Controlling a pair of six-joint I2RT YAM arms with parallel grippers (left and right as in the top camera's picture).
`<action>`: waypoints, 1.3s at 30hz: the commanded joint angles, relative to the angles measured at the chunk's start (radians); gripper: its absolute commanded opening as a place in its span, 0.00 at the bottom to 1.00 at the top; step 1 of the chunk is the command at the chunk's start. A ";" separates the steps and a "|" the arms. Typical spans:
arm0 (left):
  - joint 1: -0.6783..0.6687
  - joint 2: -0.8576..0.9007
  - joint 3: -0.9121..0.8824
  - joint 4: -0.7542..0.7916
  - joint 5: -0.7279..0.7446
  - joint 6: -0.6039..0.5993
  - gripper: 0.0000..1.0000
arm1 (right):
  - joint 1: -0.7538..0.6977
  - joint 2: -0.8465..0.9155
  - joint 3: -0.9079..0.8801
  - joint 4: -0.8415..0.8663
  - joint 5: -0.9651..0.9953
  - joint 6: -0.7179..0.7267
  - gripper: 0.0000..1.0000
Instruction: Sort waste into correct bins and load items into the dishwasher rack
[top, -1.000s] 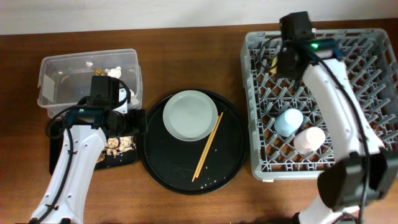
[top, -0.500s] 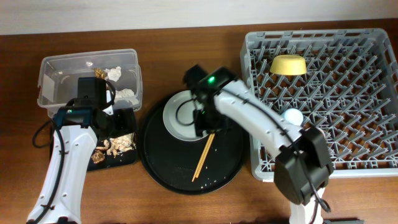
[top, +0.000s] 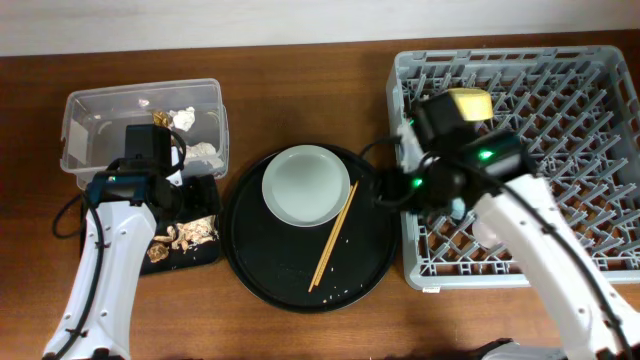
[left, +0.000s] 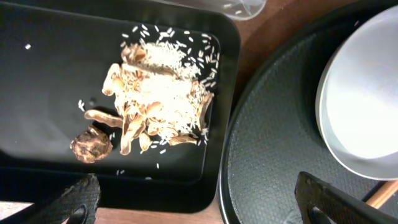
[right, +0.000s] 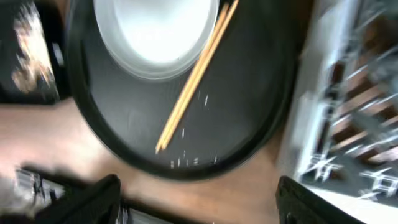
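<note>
The grey-green plate (top: 305, 184) and the wooden chopsticks (top: 333, 235) lie on the round black tray (top: 300, 285). Both also show, blurred, in the right wrist view: plate (right: 155, 31), chopsticks (right: 189, 84). My right gripper (top: 385, 190) is open and empty at the tray's right rim, beside the grey rack (top: 570, 120). The yellow bowl (top: 470, 100) stands in the rack, and my right arm hides the cups. My left gripper (top: 195, 195) is open and empty above the flat black tray (left: 50, 81), which holds food scraps (left: 155, 99).
The clear tub (top: 100, 125) at the back left holds white tissue bits (top: 183, 118). Rice grains are scattered on the round tray (left: 273, 143). Bare wooden table runs along the front edge and between the trays.
My right arm left the yellow bowl in the rack, swung over the plate, then drew back right to the rack's left edge. My left arm has hardly moved.
</note>
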 joint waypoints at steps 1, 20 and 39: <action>0.003 -0.015 0.003 -0.002 0.005 -0.010 0.99 | 0.135 0.008 -0.217 0.209 0.024 0.117 0.80; 0.003 -0.015 0.003 -0.002 0.005 -0.010 0.99 | 0.278 0.378 -0.329 0.553 0.280 0.309 0.78; 0.003 -0.015 0.003 -0.001 0.004 -0.010 0.99 | 0.328 0.426 -0.251 0.427 0.332 0.347 0.75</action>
